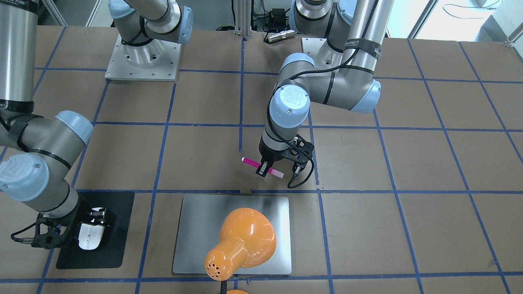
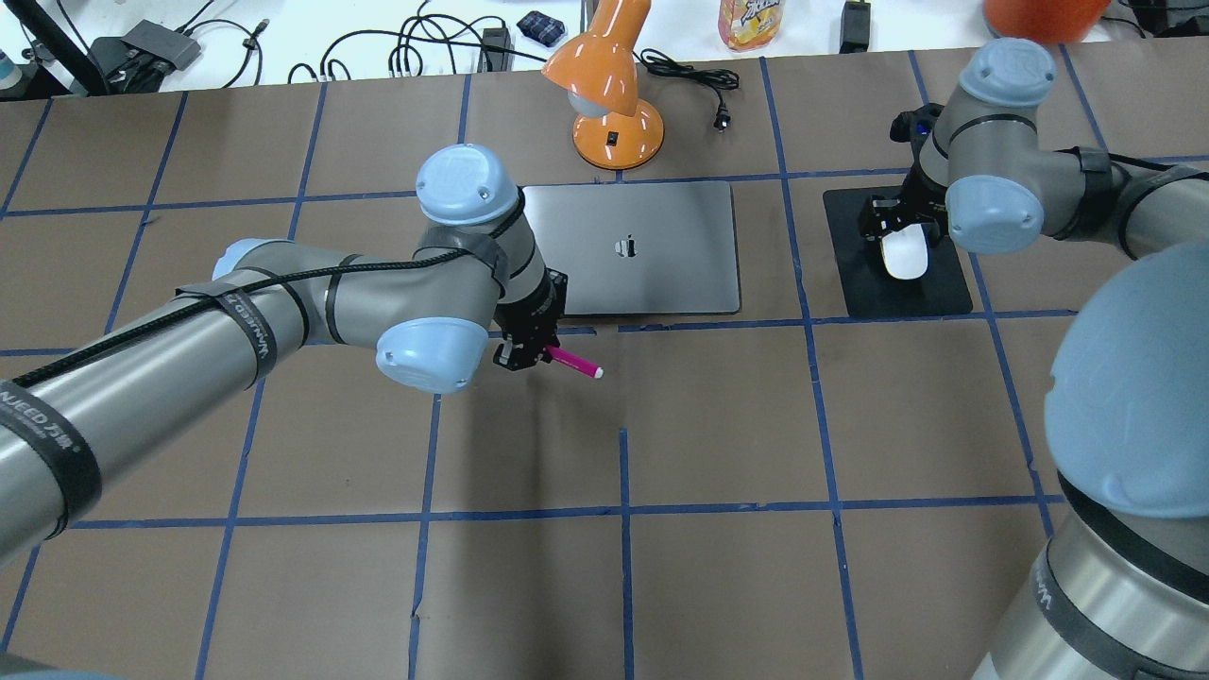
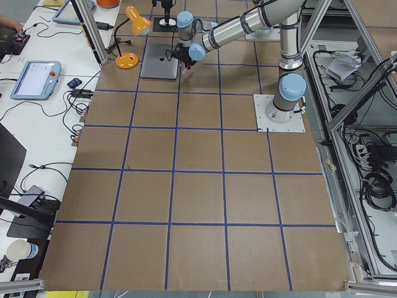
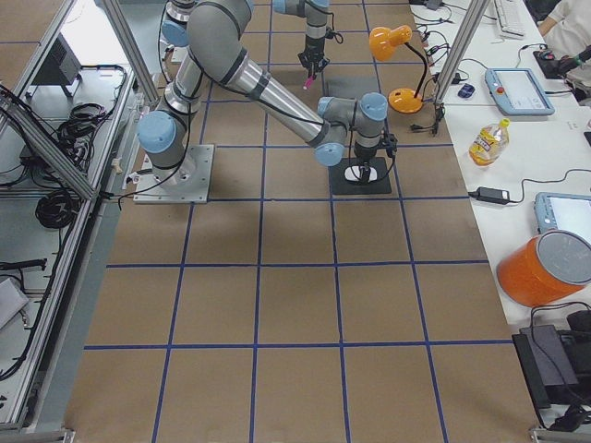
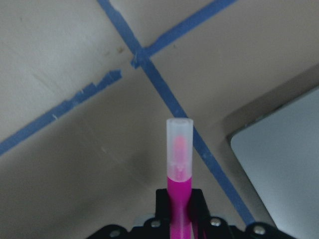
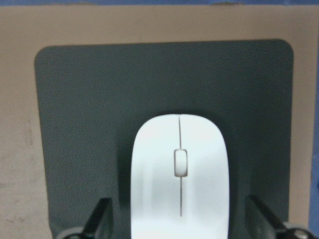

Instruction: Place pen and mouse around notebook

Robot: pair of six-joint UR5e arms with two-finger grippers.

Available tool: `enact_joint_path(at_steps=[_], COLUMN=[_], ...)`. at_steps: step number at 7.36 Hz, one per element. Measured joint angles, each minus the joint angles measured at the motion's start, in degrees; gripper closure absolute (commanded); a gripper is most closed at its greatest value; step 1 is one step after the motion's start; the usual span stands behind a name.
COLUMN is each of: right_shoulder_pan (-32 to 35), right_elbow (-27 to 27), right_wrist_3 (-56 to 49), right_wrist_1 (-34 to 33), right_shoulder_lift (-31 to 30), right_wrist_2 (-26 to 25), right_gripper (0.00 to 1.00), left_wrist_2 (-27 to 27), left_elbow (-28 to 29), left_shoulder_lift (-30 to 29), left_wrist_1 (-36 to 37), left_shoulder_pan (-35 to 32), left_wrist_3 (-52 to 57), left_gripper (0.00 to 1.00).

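Observation:
My left gripper (image 1: 263, 168) is shut on the magenta pen (image 1: 250, 161), holding it roughly level. It hangs over the brown table just off the near-left corner of the silver notebook (image 2: 661, 274). In the left wrist view the pen (image 5: 179, 149) points its pale end away, with the notebook's corner (image 5: 284, 159) to the right. The white mouse (image 2: 905, 257) lies on a black mat (image 2: 850, 283) right of the notebook. My right gripper (image 1: 92, 226) stands open over it. In the right wrist view the fingers (image 6: 102, 216) flank the mouse (image 6: 179, 174) with gaps on both sides.
An orange desk lamp (image 2: 614, 123) stands at the notebook's far edge, its shade reaching over the notebook (image 1: 196, 228) in the front-facing view. Cables, a bottle and devices lie on the white bench beyond the table. Blue tape lines grid the brown tabletop.

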Motion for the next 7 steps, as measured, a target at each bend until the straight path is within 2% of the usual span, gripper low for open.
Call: enact_joint_path(at_steps=[1,3,4,5,7], right_shoulder_pan=[0.63,2.47,3.65,5.29,8.81], right_elbow=[-0.25,-1.59,-2.74,-4.24,-7.03], right_wrist_3=[0.31,3.86,6.17,8.27,10.75], right_wrist_1=[1.58,11.19,17.56,23.70,33.00], right_shoulder_lift=[-2.01,-9.68,-13.99,-18.07,-25.84], right_wrist_2=[-0.03,-0.09,-0.12,-0.14,0.02], right_gripper=[0.00,0.00,0.00,0.00,0.00], left_wrist_2=[-0.50,-1.84,-2.11,-2.18,-2.33], left_elbow=[0.00,0.00,0.00,0.01,0.12], left_shoulder_lift=[-1.14,-2.92,-3.59,-3.90,-3.89], left_wrist_1=[1.15,4.10,5.07,5.52,6.39], left_shoulder_pan=[-1.42,-4.12,-5.50,-6.26,-6.66], left_wrist_3=[-3.07,-7.96,-9.55,-10.06,-9.82], left_gripper=[1.00,1.00,0.38,0.00,0.00])
